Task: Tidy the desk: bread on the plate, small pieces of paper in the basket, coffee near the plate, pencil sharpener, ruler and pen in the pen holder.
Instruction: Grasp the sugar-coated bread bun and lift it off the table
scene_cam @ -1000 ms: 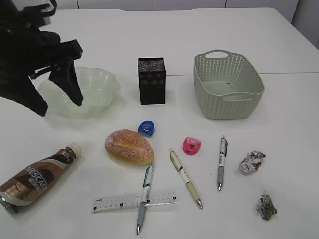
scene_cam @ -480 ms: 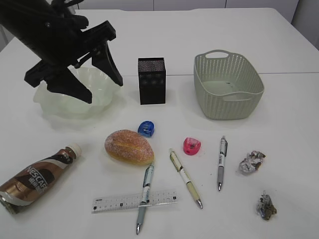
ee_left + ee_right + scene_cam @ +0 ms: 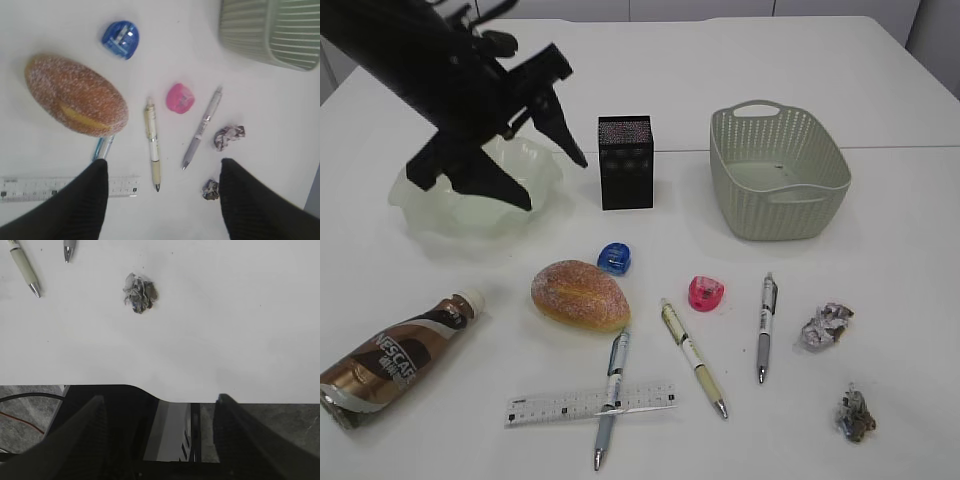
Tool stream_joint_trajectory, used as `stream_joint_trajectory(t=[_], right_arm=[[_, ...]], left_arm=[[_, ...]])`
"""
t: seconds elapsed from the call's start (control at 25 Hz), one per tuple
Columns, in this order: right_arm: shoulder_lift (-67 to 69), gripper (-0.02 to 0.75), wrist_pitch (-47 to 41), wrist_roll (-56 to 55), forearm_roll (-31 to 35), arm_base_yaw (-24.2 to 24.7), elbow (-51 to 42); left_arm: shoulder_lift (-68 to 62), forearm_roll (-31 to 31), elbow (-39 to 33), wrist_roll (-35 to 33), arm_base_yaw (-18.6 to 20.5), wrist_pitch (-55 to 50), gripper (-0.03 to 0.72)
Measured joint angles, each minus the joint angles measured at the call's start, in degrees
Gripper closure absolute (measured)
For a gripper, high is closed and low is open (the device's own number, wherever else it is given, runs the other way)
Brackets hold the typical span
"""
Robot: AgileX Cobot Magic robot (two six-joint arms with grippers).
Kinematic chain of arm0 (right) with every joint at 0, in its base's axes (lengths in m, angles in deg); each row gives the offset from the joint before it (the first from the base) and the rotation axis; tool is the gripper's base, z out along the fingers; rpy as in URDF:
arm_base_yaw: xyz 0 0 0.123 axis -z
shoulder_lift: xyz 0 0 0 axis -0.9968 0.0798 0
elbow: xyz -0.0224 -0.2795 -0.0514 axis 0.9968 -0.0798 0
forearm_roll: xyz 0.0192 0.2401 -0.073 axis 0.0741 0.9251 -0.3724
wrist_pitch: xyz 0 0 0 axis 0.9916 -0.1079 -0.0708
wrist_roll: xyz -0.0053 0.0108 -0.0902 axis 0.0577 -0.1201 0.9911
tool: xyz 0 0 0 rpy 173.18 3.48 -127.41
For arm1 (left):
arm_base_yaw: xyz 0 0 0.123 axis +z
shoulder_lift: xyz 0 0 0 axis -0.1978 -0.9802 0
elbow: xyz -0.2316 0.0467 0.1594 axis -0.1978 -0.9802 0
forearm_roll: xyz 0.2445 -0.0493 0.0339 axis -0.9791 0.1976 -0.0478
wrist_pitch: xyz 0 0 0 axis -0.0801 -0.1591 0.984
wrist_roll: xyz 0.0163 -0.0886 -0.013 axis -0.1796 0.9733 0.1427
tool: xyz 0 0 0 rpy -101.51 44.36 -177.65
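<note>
The bread [image 3: 579, 294] lies in front of the translucent plate [image 3: 420, 215]. My left gripper [image 3: 552, 182] is open and empty, in the air over the plate's right rim; its wrist view [image 3: 163, 165] looks down on the bread [image 3: 76, 95]. The coffee bottle [image 3: 395, 358] lies at the front left. Blue [image 3: 614, 258] and pink [image 3: 705, 292] sharpeners, three pens [image 3: 692, 356], the ruler [image 3: 590, 403] and two paper balls [image 3: 825, 326] lie on the table. The black pen holder [image 3: 625, 162] and the basket [image 3: 777, 170] stand behind. My right gripper [image 3: 160, 399] is open over the table's front edge, short of a paper ball [image 3: 139, 292].
One pen [image 3: 610, 397] lies across the ruler. Another pen [image 3: 765, 326] lies between the pink sharpener and the paper balls. The second paper ball [image 3: 855, 413] is near the front right edge. The right arm is out of the exterior view.
My left arm has swung right, from the plate's left side to above its right rim. Nothing on the table has moved.
</note>
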Motion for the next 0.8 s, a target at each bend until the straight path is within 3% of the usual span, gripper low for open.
stream_joint_trajectory(t=[0.28, 0.8], right_arm=[[0.0, 0.248, 0.0, 0.04, 0.0, 0.0, 0.0], [0.0, 0.248, 0.0, 0.04, 0.74, 0.09, 0.0]], left_arm=[[-8.56, 0.19, 0.0, 9.68, -0.99, 0.83, 0.113], [-15.14, 0.31, 0.0, 12.64, -1.17, 4.33, 0.1]])
